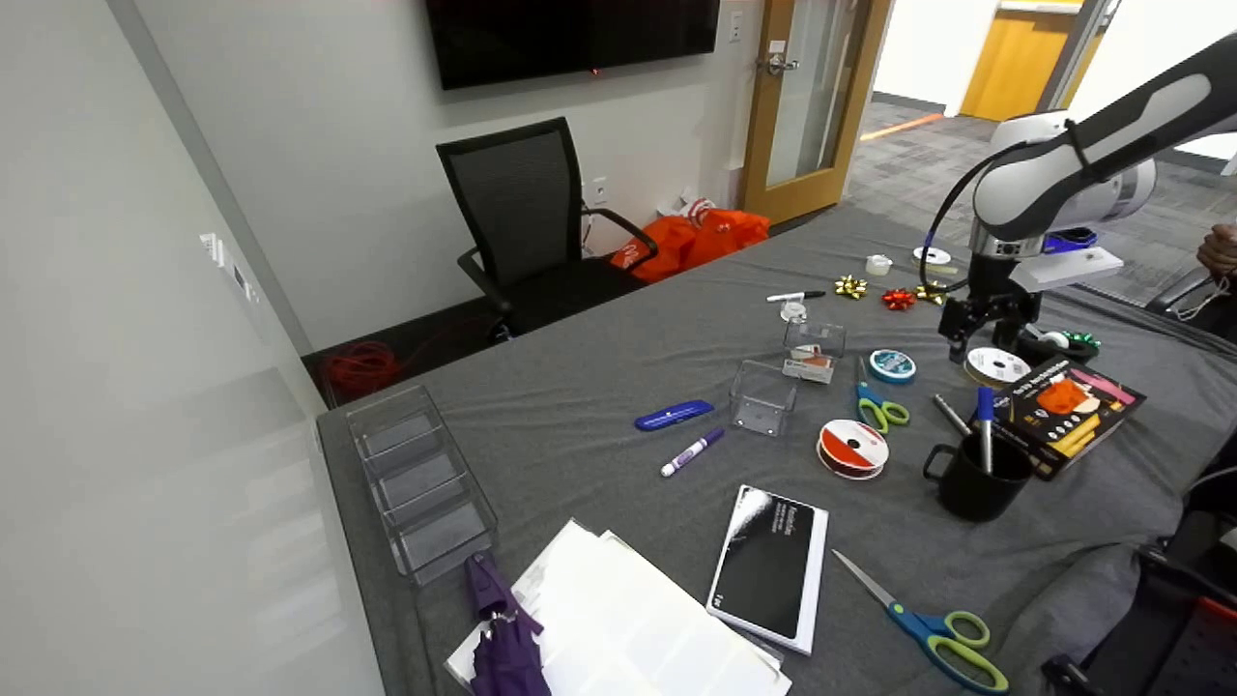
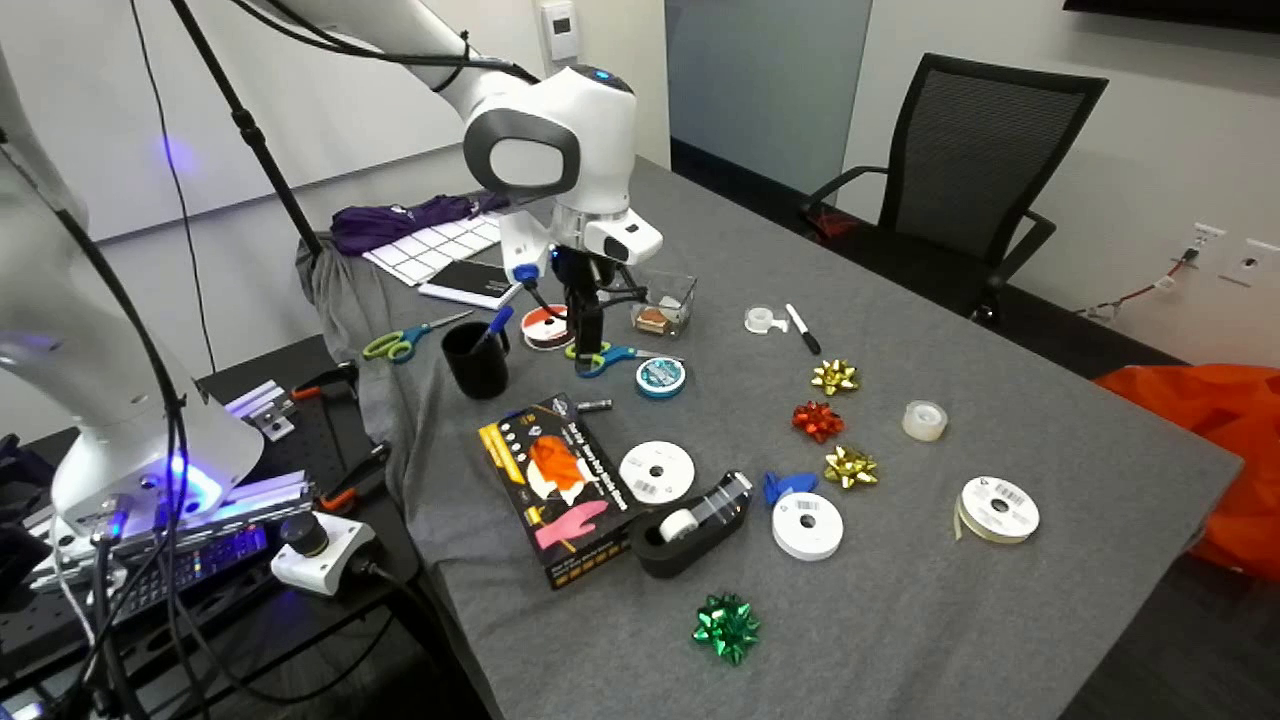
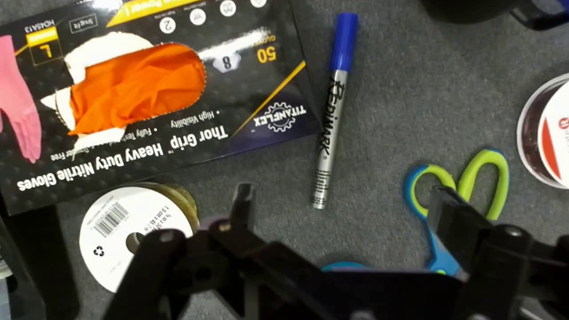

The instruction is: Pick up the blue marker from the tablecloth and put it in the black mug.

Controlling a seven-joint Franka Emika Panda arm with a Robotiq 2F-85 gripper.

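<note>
My tool (image 3: 344, 203) is spread wide and empty. In the wrist view, the marker (image 3: 332, 115) lies on the cloth (image 3: 400, 93) just right of the box (image 3: 155, 100). Likely light, stiff and slick, it may roll; I'd pinch it mid-barrel.

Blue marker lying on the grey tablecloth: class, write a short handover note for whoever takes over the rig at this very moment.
Black gripper: above the dark grey cloth tablecloth, jaws open, holding nothing.
Silver-barrelled marker with a blue cap: lying on the cloth beside the black glove box.
Black cylindrical mug: upright, a second blue-capped marker leaning inside; how it got there is not shown.
Done: the lying marker is not yet gripped.
Left: grip it, lift it, lower it into the mug.
</note>
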